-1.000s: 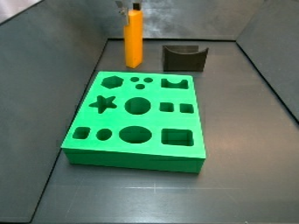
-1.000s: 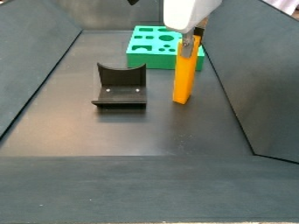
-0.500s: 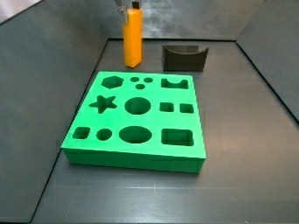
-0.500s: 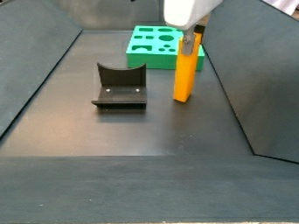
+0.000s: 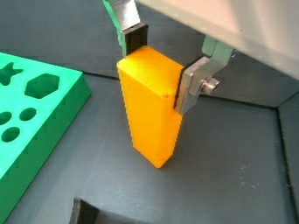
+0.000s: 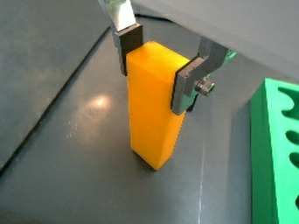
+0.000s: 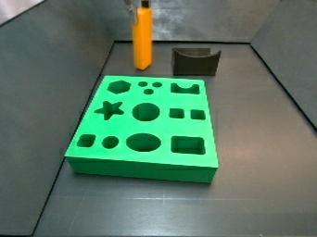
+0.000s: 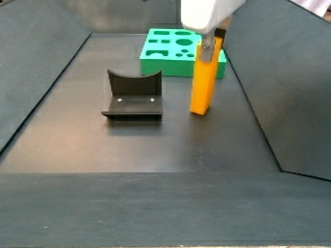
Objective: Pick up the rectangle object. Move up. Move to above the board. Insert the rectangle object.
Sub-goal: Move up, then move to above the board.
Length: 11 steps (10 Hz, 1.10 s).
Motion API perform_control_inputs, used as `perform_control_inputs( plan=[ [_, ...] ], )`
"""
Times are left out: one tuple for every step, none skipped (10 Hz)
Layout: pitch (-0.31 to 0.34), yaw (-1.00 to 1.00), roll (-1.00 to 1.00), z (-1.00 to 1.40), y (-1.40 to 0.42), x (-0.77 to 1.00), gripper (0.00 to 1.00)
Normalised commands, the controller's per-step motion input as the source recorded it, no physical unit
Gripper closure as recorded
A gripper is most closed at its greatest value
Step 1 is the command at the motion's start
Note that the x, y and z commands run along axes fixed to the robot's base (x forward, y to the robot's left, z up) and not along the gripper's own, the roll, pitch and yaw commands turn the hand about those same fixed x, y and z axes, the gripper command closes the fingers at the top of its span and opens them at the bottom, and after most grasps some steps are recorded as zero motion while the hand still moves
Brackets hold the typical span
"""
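Beside the board [image 8: 179, 50], left of the upright orange block in a side view, sits the fixture [image 8: 132, 95], apart from both. Next comes the rectangle object [image 8: 203, 83], its foot at or just off the floor, top pinched between the gripper [image 5: 163, 61] plates in both wrist views. Judging by this, the grasp is made; lifting, travel over the green slab and insertion remain.
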Motion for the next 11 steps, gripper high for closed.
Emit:
perform_control_inputs(
  plan=[
    [0.047,-0.03,-0.01,0.75,-0.08,-0.06,1.0],
    [0.053,-0.02,0.01,0.59,-0.05,-0.04,1.0],
    [0.059,-0.02,0.03,0.44,-0.03,-0.03,1.0],
    [0.068,-0.01,0.05,0.28,-0.01,-0.01,1.0],
    [0.31,0.26,0.07,1.0,-0.63,-0.04,1.0],
    [0.31,0.27,0.08,1.0,-0.66,-0.03,1.0],
    [0.248,0.27,0.11,1.0,-0.56,-0.02,1.0],
    [0.191,0.25,0.12,1.0,-0.43,-0.01,1.0],
    [0.152,0.24,0.11,0.89,-0.28,-0.01,1.0],
    [0.118,0.23,0.1,0.68,-0.16,0.0,1.0],
    [0.105,0.22,0.1,0.52,-0.09,0.0,1.0]
  ],
)
